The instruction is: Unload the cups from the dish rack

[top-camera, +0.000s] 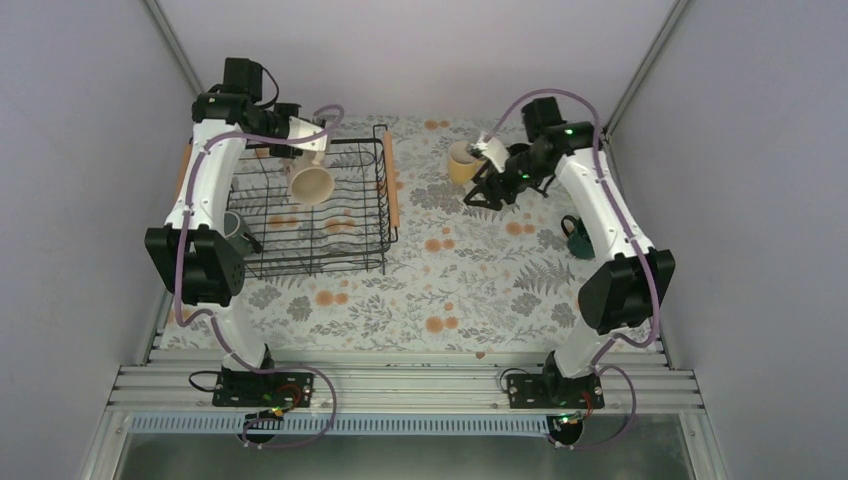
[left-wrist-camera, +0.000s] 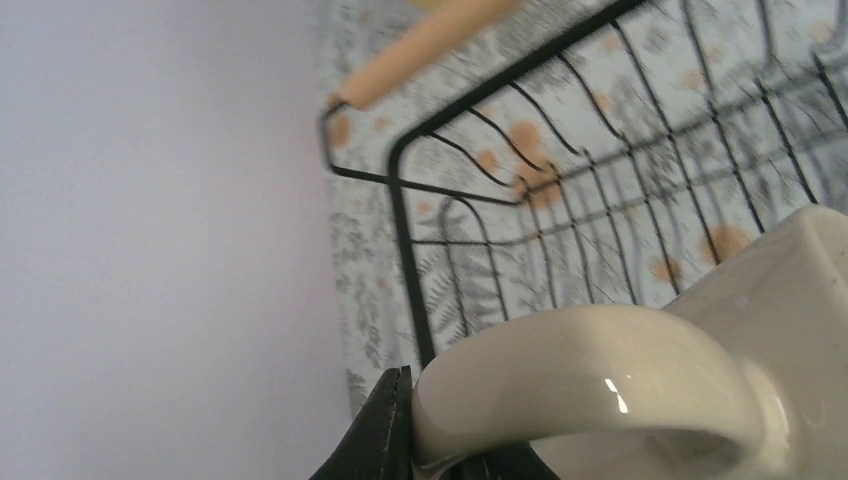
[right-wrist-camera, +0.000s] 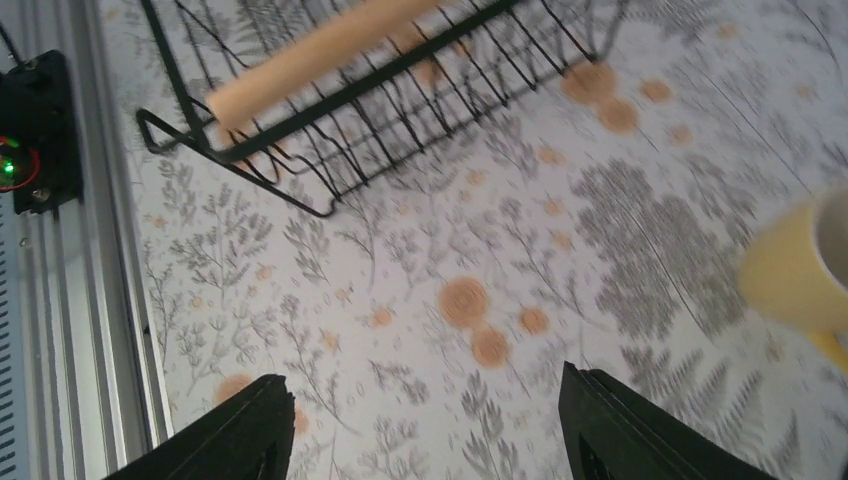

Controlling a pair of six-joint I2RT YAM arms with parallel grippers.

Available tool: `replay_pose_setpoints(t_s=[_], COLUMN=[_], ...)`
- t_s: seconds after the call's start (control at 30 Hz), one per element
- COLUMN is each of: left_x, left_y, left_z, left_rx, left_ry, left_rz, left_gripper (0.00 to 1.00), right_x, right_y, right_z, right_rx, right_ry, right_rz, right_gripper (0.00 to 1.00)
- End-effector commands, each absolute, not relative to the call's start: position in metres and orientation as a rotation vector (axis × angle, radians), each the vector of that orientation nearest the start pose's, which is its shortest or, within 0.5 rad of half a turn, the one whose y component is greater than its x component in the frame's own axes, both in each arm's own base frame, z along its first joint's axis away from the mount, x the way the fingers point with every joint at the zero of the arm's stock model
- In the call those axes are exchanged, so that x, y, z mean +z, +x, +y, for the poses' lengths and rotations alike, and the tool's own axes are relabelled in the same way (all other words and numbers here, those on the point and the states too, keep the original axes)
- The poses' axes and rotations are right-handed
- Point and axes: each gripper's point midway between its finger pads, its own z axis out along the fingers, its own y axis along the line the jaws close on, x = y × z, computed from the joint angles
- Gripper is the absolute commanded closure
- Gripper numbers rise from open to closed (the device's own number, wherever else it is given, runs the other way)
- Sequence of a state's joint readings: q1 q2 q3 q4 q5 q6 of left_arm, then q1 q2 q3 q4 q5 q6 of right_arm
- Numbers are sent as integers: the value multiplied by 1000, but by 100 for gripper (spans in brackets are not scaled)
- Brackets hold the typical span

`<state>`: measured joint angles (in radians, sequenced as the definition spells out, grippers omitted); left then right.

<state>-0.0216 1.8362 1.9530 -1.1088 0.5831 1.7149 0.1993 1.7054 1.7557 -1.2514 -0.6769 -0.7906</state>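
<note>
The dish rack (top-camera: 372,262) is a black wire basket with wooden handles at the left of the table. My left gripper (top-camera: 312,152) is shut on the handle (left-wrist-camera: 590,365) of a cream cup (top-camera: 312,184), holding it over the rack's far part; one finger (left-wrist-camera: 385,430) shows pressed against the handle. A yellow cup (top-camera: 461,162) stands on the table right of the rack. My right gripper (top-camera: 485,195) hovers just beside it, open and empty (right-wrist-camera: 430,405), with the yellow cup (right-wrist-camera: 795,270) at the right edge of its view.
A dark teal cup (top-camera: 577,238) sits on the table by the right arm. A grey-green cup (top-camera: 238,230) shows at the rack's left edge, partly hidden by the left arm. Grey walls close in on three sides. The tablecloth (top-camera: 470,290) has a floral print.
</note>
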Motion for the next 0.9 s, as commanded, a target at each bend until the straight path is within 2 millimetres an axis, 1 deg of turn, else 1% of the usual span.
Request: replay_pose_setpoints(t_s=[0.0, 0.07, 0.17, 0.23, 0.33, 0.43, 0.5, 0.53, 0.6, 0.67, 0.77, 0.87], left_x=[349, 368, 387, 401, 416, 429, 431, 431, 430, 430, 426, 420], left_y=[453, 453, 453, 454, 450, 443, 442, 442, 442, 441, 442, 445], left_z=[-128, -134, -142, -147, -158, -173, -183, -188, -199, -210, -223, -233], left_rx=[-21, -65, -115, -128, -156, -182, -187, -191, -197, -187, -171, -158], left_ry=[1663, 1588, 1497, 1448, 1400, 1354, 1346, 1344, 1334, 1334, 1329, 1336], left_rz=[1271, 1258, 1247, 1216, 1179, 1146, 1130, 1129, 1131, 1119, 1113, 1122], left_gripper=[98, 98, 98, 98, 98, 98, 98, 98, 98, 98, 98, 98], right_x=[287, 303, 324, 328, 332, 342, 357, 349, 350, 344, 341, 337], right_y=[334, 335, 335, 339, 350, 359, 366, 375, 386, 393, 402, 409], right_z=[224, 238, 259, 271, 284, 296, 300, 306, 310, 317, 322, 323], right_rx=[679, 629, 590, 579, 534, 485, 451, 443, 430, 435, 414, 394], right_ry=[-1394, -1380, -1372, -1370, -1362, -1346, -1314, -1314, -1292, -1297, -1287, -1272], right_rz=[1949, 1865, 1784, 1777, 1732, 1674, 1636, 1655, 1662, 1681, 1700, 1719], right_gripper=[31, 30, 28, 28, 23, 24, 25, 26, 27, 28, 28, 28])
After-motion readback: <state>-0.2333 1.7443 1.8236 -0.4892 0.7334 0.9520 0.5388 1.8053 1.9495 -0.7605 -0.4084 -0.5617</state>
